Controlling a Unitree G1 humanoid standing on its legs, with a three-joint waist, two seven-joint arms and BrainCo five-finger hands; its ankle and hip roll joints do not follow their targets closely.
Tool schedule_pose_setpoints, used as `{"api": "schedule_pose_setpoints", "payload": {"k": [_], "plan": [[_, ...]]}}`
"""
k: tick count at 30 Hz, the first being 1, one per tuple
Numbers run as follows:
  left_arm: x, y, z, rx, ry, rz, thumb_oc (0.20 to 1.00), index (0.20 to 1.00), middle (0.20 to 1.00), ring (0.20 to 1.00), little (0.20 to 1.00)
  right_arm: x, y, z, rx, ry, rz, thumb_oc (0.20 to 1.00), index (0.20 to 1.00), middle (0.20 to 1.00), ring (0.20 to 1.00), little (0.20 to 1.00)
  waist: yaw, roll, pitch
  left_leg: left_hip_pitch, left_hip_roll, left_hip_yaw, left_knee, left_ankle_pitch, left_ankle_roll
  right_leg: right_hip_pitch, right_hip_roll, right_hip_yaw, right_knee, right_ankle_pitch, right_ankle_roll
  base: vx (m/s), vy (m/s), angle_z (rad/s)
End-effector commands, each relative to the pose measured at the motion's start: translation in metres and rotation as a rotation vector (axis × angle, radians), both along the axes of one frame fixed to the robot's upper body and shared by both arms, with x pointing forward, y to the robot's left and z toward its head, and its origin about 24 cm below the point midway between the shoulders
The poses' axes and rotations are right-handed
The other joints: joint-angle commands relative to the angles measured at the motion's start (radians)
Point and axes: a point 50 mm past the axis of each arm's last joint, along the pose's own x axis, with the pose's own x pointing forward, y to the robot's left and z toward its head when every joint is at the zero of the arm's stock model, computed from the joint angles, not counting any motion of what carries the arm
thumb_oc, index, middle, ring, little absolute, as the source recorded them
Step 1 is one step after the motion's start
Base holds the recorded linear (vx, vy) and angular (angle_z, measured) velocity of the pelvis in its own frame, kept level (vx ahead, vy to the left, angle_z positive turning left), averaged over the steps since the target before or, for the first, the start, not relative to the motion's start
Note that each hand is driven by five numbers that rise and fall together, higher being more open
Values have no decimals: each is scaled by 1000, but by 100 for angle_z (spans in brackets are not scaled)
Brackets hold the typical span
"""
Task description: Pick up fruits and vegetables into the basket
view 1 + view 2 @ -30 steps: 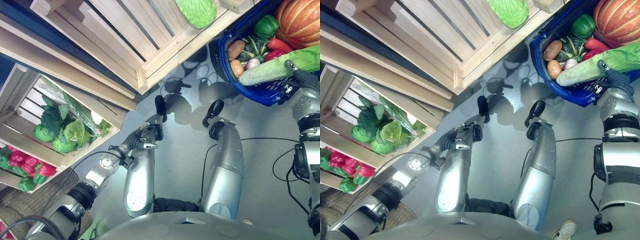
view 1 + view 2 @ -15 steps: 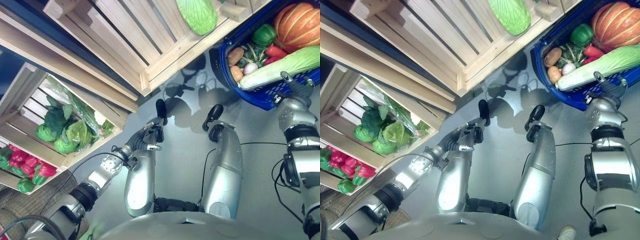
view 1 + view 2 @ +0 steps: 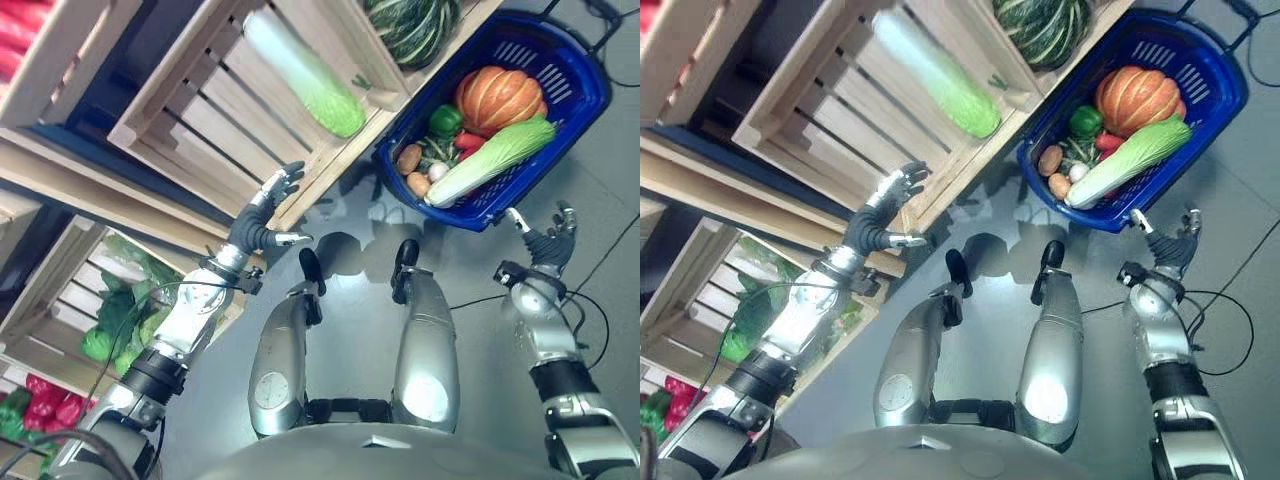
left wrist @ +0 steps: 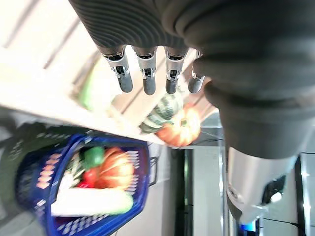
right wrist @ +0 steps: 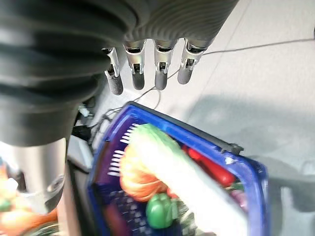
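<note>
Moved since a second ago: left robot hand [image 3: 262, 205] has risen from low by the floor to the front edge of the wooden crate [image 3: 215, 120]; right robot hand [image 3: 546, 240] has drawn back from the cabbage in the basket [image 3: 575, 120] and sits just clear of its near side; the camera has also swung, so the shelves sit differently in view.
Left robot hand state: open, fingers spread and straight, holding nothing.
Right robot hand state: open, fingers relaxed, holding nothing; basket just beyond its fingertips.
Task's things: long cabbage in crate [image 3: 305, 72] lies beyond the left robot hand's fingertips, well apart from them; striped squash [image 3: 413, 28] lies further off, in the next crate toward the basket.
Done so far: basket on the floor already holds produce, judged well filled.
Basket count: one orange pumpkin [image 3: 498, 98]; one long cabbage in basket [image 3: 490, 160]; one green pepper [image 3: 445, 121]; two potatoes [image 3: 413, 170]; one red pepper [image 3: 468, 140] partly hidden; other small items too buried to count.
Left to do: judged to be at least the cabbage in the crate and the squash; leafy greens [image 3: 115, 320] and red peppers on the lower shelf [image 3: 45, 405] remain near the left arm.
Likely step in hand: reach into the crate for the cabbage.
</note>
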Motion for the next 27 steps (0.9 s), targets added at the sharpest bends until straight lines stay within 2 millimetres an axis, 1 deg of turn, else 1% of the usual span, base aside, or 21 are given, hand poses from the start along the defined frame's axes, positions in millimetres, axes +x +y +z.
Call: {"api": "schedule_pose_setpoints", "payload": {"k": [1,3,4,5,6,7,9,12,14,16,23,24,27], "plan": [[-20,12,20,91,-211,88,1000,1000,1000,1000,1000,-12,3,12,-35,-95,76,1000,1000,1000,1000,1000,-17,-52,-71,15,6,25,82,-103,18,120,30,22,-163,56,60,134,63,-15],[-21,17,21,156,-261,158,1000,1000,1000,1000,1000,-18,5,8,-31,-84,93,1000,1000,1000,1000,1000,-22,-57,-86,36,6,28,67,-100,18,140,33,25,-179,58,63,96,59,-10],[-21,21,23,223,-305,231,1000,1000,1000,1000,1000,-22,6,7,-29,-79,114,1000,1000,1000,1000,1000,-27,-59,-98,51,6,32,58,-100,18,155,34,27,-190,59,66,73,54,-10],[-22,23,24,257,-330,264,1000,1000,1000,1000,1000,-25,6,7,-32,-76,126,1000,1000,1000,1000,1000,-30,-60,-102,57,5,34,57,-101,19,161,34,28,-194,58,68,104,88,-11],[-20,30,27,341,-408,361,1000,1000,1000,1000,1000,-27,7,9,-53,-71,156,1000,1000,1000,1000,1000,-39,-63,-113,65,4,40,58,-104,18,169,35,32,-200,57,70,77,87,-12],[-18,33,28,412,-457,422,1000,1000,1000,1000,1000,-28,6,11,-64,-71,172,1000,1000,1000,1000,1000,-45,-63,-117,66,4,44,62,-106,18,171,34,35,-200,55,70,77,114,-8],[-12,43,35,498,-523,514,1000,1000,1000,1000,1000,-29,6,16,-95,-70,203,1000,1000,1000,1000,1000,-58,-62,-119,63,5,51,75,-113,19,166,31,44,-193,50,71,37,109,-12],[4,59,51,661,-653,701,1000,1000,1000,1000,1000,-24,8,30,-161,-78,266,1000,1000,1000,1000,1000,-94,-51,-107,45,9,71,110,-124,18,131,25,67,-168,41,71,6,169,-11],[14,67,58,741,-688,770,1000,1000,1000,1000,1000,-21,10,37,-187,-85,293,1000,1000,1000,1000,1000,-115,-46,-101,34,9,83,125,-127,19,110,25,84,-156,38,70,-7,166,-13],[27,79,67,837,-714,847,1000,1000,1000,1000,1000,-20,12,44,-223,-91,330,1000,1000,1000,1000,1000,-148,-38,-91,21,9,101,143,-128,17,82,26,108,-141,34,69,-1,170,-22],[55,107,77,1054,-754,1023,1000,1000,1000,1000,1000,-17,15,60,-345,-111,410,1000,1000,1000,1000,1000,-235,-12,-57,-6,16,153,179,-120,9,17,26,175,-119,32,75,25,150,-19],[60,113,81,1089,-762,1062,1000,1000,1000,1000,1000,-16,16,62,-371,-113,424,1000,1000,1000,1000,1000,-250,-6,-51,-7,17,151,190,-142,-3,9,31,193,-108,7,84,66,113,-21],[69,123,87,1158,-765,1109,1000,1000,1000,1000,1000,-14,17,63,-388,-115,442,1000,1000,1000,1000,1000,-279,-4,-32,-29,24,168,213,-144,-7,-22,38,213,-96,5,84,6,73,-19]]}}
